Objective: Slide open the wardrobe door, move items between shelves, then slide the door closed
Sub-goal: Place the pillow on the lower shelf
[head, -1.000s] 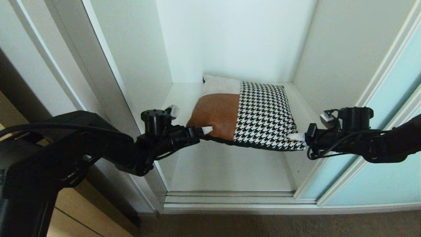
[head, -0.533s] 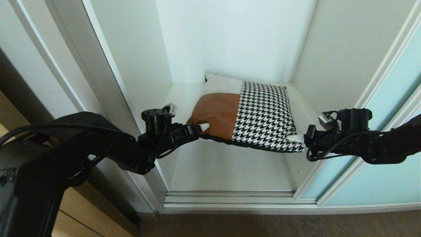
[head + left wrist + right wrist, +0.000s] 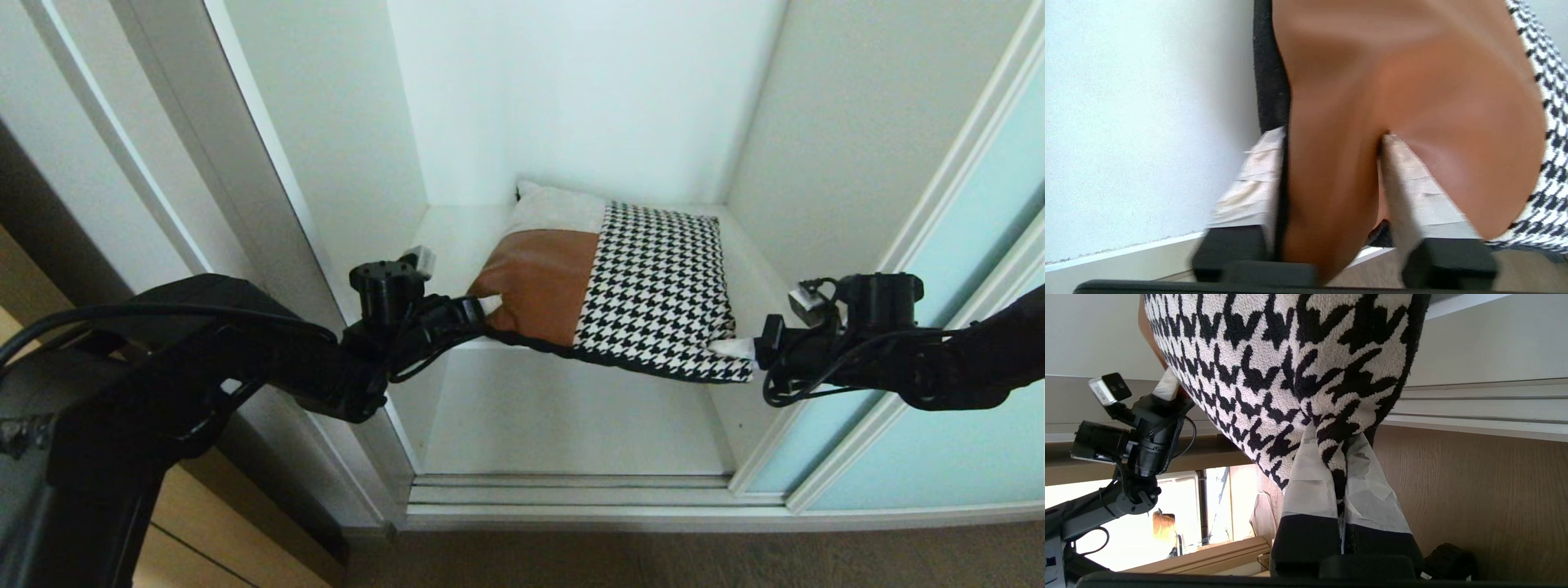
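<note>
The cushion (image 3: 629,286), of tan leather, houndstooth and a grey patch, lies tilted with its back part on a white shelf (image 3: 453,237) and its front edge overhanging. My left gripper (image 3: 488,306) is shut on the tan leather corner; its taped fingers (image 3: 1249,192) squeeze the leather fold (image 3: 1412,81) from both sides. My right gripper (image 3: 731,347) is shut on the houndstooth corner (image 3: 1290,347), which is pinched tight between its fingertips (image 3: 1306,473). The sliding wardrobe door (image 3: 947,449) of pale aqua glass stands pushed to the right.
A lower white board (image 3: 563,416) lies under the shelf. White side walls (image 3: 343,147) close in on both arms. The door track (image 3: 571,490) runs along the front, with brown floor (image 3: 694,559) before it. A tan wooden panel (image 3: 204,531) is at the lower left.
My left gripper has closed on the leather corner. The cushion's front edge has shifted slightly to the left. The right gripper has hardly moved.
</note>
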Motion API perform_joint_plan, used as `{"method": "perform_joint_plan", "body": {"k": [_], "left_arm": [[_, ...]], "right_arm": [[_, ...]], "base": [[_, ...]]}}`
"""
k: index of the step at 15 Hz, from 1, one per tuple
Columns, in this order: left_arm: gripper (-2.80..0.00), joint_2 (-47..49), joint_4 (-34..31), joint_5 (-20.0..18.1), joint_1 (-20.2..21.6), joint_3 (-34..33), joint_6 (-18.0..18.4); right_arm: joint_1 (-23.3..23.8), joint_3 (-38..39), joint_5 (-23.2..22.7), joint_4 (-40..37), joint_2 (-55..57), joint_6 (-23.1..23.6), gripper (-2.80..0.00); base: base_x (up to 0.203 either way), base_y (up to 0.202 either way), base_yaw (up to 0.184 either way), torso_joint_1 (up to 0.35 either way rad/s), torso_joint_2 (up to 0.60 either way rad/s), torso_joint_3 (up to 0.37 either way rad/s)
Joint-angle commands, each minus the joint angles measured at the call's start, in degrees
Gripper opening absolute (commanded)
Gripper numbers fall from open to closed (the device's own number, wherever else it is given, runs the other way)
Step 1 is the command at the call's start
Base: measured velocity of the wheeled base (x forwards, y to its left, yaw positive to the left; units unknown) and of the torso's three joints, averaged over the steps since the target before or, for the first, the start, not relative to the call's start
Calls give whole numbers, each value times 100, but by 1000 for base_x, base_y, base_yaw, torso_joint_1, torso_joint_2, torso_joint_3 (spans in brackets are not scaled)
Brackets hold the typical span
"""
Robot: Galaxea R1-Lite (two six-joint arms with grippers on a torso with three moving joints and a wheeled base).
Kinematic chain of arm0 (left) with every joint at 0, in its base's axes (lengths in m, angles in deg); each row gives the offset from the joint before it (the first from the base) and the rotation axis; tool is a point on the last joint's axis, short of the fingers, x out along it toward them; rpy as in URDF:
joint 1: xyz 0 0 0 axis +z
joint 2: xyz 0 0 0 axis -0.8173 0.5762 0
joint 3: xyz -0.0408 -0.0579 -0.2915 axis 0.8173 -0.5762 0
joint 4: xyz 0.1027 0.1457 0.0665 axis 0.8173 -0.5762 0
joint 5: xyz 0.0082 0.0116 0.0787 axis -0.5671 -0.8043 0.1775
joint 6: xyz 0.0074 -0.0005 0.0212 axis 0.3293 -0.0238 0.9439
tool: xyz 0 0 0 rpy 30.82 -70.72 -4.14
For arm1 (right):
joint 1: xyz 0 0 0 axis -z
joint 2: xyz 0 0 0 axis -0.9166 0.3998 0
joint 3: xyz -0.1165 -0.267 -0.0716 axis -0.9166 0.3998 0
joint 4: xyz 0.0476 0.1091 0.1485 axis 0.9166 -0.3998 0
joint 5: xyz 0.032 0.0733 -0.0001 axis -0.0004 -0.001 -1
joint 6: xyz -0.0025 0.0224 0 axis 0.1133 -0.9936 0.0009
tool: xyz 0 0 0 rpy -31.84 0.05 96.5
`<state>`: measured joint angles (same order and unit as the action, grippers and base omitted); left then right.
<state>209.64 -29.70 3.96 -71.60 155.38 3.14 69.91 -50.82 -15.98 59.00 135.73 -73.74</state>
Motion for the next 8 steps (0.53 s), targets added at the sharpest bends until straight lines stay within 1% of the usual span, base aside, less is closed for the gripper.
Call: {"method": "perform_joint_plan", "body": {"k": [1, 2, 3, 5, 6, 8], "left_arm": [[-280, 73, -84, -1, -13, 50, -64], [-280, 57, -237, -1, -17, 58, -234], [-280, 8, -424, -12, -43, 65, -497], [-280, -199, -559, -60, -113, -8, -868], [-280, -368, -705, -65, -172, -84, -1014], [-280, -826, -1088, -117, -312, -368, -1144]], "right_arm": [[4, -4, -26, 14, 40, -24, -280], [4, -4, -27, 9, 51, -24, -280], [4, -4, -27, 9, 51, -24, -280], [-2, 5, -35, 3, 4, -21, -280], [-21, 61, -35, 7, -72, -16, -280], [-44, 124, -35, 6, -248, -15, -280]], "base": [[0, 0, 0, 0, 0, 0], [0, 0, 0, 0, 0, 0], [0, 0, 0, 0, 0, 0], [0, 0, 0, 0, 0, 0], [0, 0, 0, 0, 0, 0], [0, 0, 0, 0, 0, 0]]}}
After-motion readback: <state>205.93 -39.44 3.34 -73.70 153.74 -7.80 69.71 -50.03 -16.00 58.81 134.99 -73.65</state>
